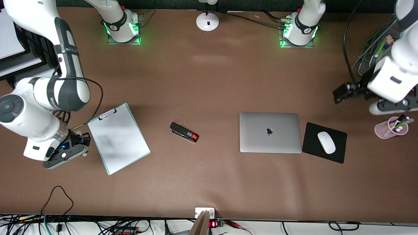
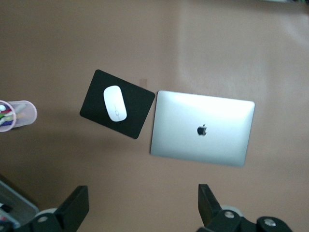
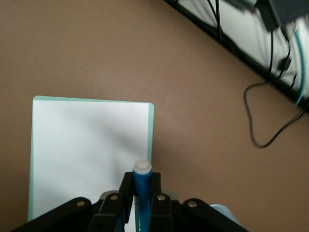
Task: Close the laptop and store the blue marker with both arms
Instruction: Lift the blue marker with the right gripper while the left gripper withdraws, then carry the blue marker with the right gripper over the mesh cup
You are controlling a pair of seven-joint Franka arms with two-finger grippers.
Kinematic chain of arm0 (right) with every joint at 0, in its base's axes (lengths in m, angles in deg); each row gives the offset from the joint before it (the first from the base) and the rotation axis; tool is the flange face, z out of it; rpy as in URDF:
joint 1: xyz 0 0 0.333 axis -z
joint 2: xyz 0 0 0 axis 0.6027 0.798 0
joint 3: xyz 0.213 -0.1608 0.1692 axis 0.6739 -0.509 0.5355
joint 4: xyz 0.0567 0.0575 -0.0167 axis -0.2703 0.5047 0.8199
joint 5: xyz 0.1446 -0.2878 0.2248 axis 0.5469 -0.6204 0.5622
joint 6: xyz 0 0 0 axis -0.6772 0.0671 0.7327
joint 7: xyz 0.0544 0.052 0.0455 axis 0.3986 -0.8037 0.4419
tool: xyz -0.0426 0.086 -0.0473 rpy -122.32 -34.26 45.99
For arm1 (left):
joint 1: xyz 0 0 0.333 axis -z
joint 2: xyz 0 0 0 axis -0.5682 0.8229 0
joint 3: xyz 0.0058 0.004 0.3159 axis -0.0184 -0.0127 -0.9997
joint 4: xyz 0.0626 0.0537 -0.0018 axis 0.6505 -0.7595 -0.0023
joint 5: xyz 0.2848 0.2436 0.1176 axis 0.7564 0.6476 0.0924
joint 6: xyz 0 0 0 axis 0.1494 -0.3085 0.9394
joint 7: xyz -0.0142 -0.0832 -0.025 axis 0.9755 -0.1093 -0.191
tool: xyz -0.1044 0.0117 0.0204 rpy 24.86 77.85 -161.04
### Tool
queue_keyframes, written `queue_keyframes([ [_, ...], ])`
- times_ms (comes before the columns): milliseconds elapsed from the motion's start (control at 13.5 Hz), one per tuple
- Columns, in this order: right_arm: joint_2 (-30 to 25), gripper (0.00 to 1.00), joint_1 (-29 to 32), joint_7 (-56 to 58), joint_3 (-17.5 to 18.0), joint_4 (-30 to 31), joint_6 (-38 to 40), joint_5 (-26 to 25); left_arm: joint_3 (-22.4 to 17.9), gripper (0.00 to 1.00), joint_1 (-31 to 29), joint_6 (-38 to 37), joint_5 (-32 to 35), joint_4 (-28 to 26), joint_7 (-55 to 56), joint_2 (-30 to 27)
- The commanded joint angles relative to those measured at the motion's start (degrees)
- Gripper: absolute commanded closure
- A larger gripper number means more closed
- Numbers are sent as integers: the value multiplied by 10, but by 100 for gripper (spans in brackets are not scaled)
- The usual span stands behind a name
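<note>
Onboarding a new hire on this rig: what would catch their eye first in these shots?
Probably the laptop, lid already shut, flat on the table beside the black mouse pad toward the left arm's end. Next, the right pincer, shut on the blue marker beside the clipboard at the right arm's end. The left pincer hangs open above the table near the pink pen cup.

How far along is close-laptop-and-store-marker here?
Done: the laptop lies shut, lid flat, beside the mouse pad. In hand: the right gripper is shut on the blue marker, by the clipboard. Left: the marker isn't stored yet. The left gripper hangs open above the table.
</note>
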Motion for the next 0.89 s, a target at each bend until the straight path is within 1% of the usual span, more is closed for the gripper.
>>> queue_keyframes([
  [0,-9,100,18,102,3,-18,1,3,3,0,-8,-9,8,-39,-33,-43],
  [74,-17,100,22,129,3,-23,1,20,3,0,-8,-10,7,-48,-33,-53],
  [223,-36,100,24,202,3,-24,1,70,3,0,-9,-9,5,-71,-34,-71],
  [297,-45,100,28,245,4,-24,1,99,3,0,-13,-9,2,-78,-44,-78],
  [371,-53,100,30,282,4,-24,1,118,2,0,-22,-8,-4,-85,-66,-81],
  [520,-66,100,36,364,5,-22,8,137,3,0,-40,-9,-21,-91,-98,-90],
  [668,-71,100,45,476,5,-18,21,148,2,0,-42,-9,-21,-100,-100,-101],
  [816,-72,100,59,569,5,-14,49,175,2,0,-42,-9,-23,-100,-113,-104],
])
